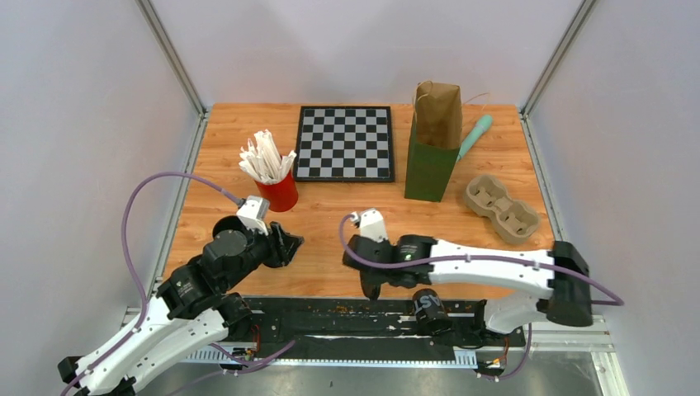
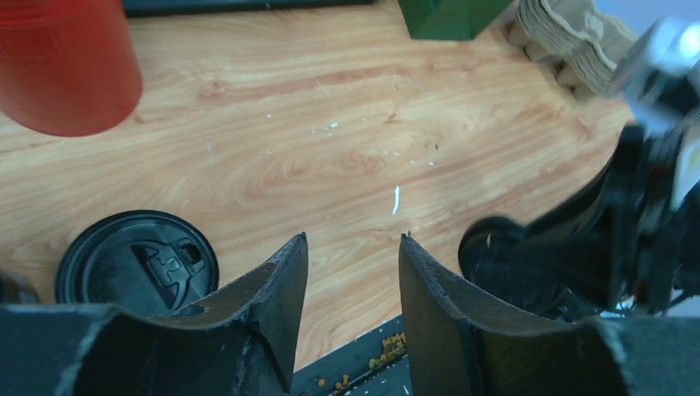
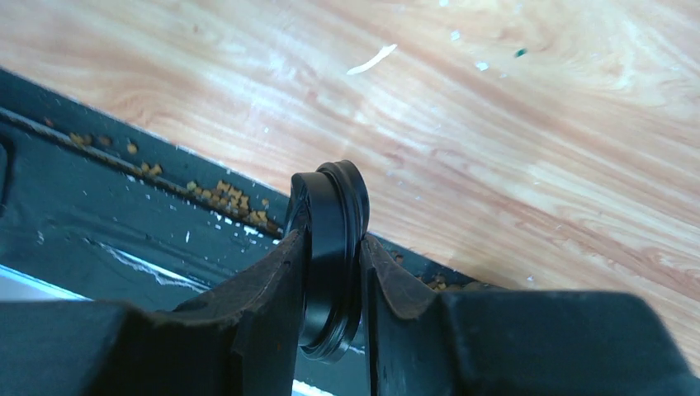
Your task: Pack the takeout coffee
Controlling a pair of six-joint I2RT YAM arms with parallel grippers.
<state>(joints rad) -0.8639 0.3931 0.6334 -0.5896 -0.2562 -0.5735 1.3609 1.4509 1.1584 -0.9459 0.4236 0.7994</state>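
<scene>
A round black lid lies on the wooden table, just left of my left gripper (image 2: 353, 238). That gripper is open, with only bare table between its fingers. In the top view the left gripper (image 1: 289, 244) is by the red cup, and the left arm partly hides that lid. My right gripper (image 3: 334, 239) is shut on a black plastic lid (image 3: 330, 206), held edge-on at the table's front edge. In the top view the right gripper (image 1: 370, 285) points down there. No cup shows under that lid.
A red cup of white wrapped straws (image 1: 279, 191) stands left of centre, with a chessboard (image 1: 345, 143) behind it. The tall green and brown paper bag (image 1: 433, 140) stands at the back right. A teal tool (image 1: 475, 136) and a cardboard cup carrier (image 1: 501, 206) lie near it.
</scene>
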